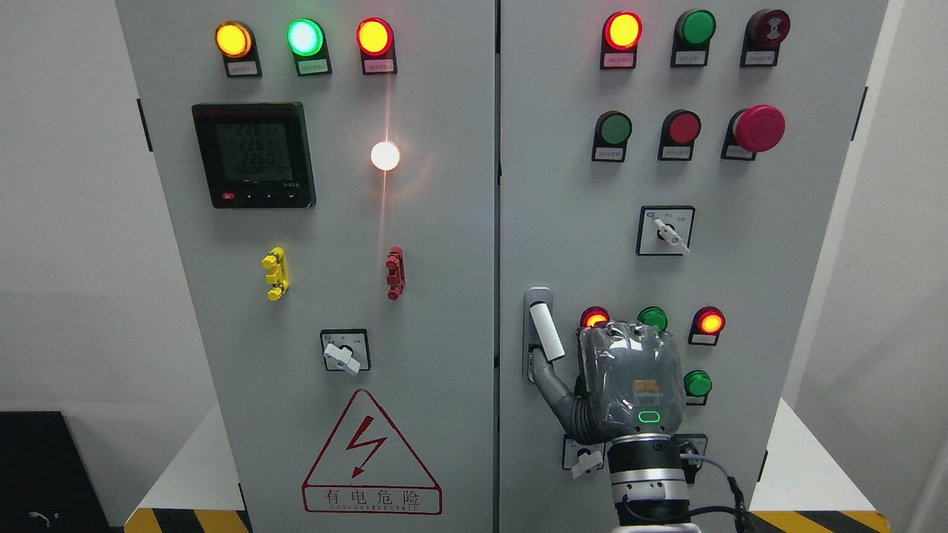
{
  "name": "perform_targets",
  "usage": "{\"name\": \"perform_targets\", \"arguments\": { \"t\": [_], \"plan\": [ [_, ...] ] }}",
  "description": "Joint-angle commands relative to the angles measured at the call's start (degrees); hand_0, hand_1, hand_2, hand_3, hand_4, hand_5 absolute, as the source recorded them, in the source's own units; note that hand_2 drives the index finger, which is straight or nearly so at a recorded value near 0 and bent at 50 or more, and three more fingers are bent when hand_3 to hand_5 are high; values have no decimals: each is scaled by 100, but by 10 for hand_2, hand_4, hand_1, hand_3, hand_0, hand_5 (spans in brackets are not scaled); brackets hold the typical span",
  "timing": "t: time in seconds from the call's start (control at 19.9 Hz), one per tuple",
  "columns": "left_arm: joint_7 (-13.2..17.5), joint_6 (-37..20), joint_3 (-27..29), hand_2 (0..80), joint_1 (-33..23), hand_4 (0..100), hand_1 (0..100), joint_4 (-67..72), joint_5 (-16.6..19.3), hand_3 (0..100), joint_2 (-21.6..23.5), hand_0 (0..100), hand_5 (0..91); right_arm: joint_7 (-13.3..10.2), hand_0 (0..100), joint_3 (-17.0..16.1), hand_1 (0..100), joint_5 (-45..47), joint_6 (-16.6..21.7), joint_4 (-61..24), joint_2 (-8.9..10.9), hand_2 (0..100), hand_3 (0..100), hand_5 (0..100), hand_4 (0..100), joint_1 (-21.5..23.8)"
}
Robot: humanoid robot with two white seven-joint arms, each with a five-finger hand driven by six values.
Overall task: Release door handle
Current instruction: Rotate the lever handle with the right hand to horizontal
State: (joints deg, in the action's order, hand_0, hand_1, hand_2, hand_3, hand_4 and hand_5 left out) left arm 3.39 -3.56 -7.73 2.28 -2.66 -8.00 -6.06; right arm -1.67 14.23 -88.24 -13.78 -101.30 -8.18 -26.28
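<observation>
Standing before the grey cabinet, I see its left door carrying a digital meter near the upper left corner, with yellow and red clips lower down and a lightning warning sign at the bottom edge. On the right door, the door handle sits by the inner edge, its white lever tilted. The right hand is just beside it, thumb reaching to the handle's base, fingers loosely curled, gripping nothing.
</observation>
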Motion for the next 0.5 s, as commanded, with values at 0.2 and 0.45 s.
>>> {"name": "perform_targets", "arguments": {
  "t": [0.2, 0.45],
  "plan": [
    [4, -5, 0, 0, 0, 0, 556, 2, 0, 0, 0, 120, 0, -9, 465, -8, 324, 0, 7, -13, 0, 1000, 1000, 1000, 1000, 0],
    [4, -5, 0, 0, 0, 0, 556, 2, 0, 0, 0, 120, 0, 0, 465, -16, 324, 0, 7, -48, 0, 1000, 1000, 1000, 1000, 0]
  ]
}}
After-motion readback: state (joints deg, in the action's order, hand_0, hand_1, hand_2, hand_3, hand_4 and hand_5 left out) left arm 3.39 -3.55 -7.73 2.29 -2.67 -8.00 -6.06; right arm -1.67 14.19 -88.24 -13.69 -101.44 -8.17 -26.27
